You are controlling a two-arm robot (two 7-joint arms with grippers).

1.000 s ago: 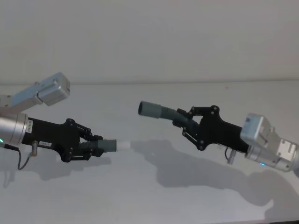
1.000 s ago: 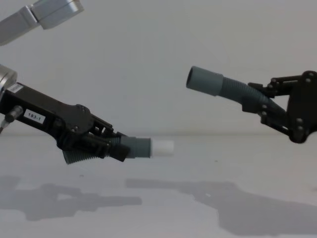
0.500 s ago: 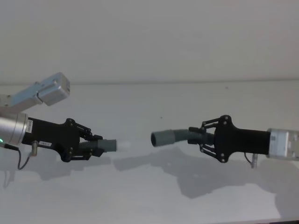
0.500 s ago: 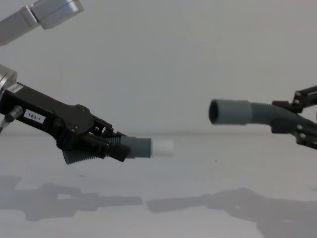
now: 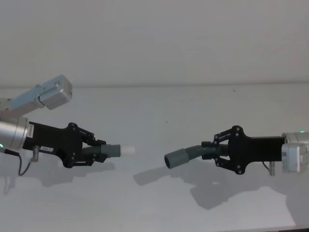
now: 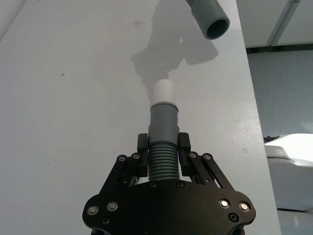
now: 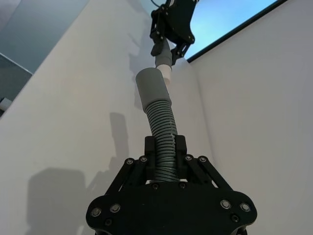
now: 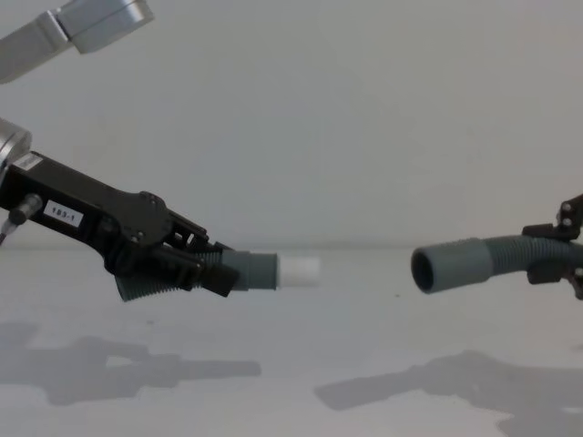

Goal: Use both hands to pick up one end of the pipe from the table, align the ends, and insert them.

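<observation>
Above the table [image 5: 154, 104]: you hold both pipe pieces [image 5: 194, 151] lifted, ends facing, well apart.
Left gripper [image 5: 99, 152]: jaws closed on the ribs behind the white tip [image 5: 126, 150].
Right gripper [image 5: 208, 150]: jaws closed on the ribs behind the socket cuff [image 5: 176, 158].
Done: both pieces are picked up.
Remaining: finer alignment, I judge, then insertion.
Chest view: tip and socket look about level.
Left wrist view: the socket mouth lies off the tip's axis, which the chest view hides.

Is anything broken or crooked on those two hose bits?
Nothing looks broken. The left pincer holds the white-tipped hose, the right pincer the wide-mouthed hose, above the table, a gap between them. The wide mouth points slightly off the tip.
</observation>
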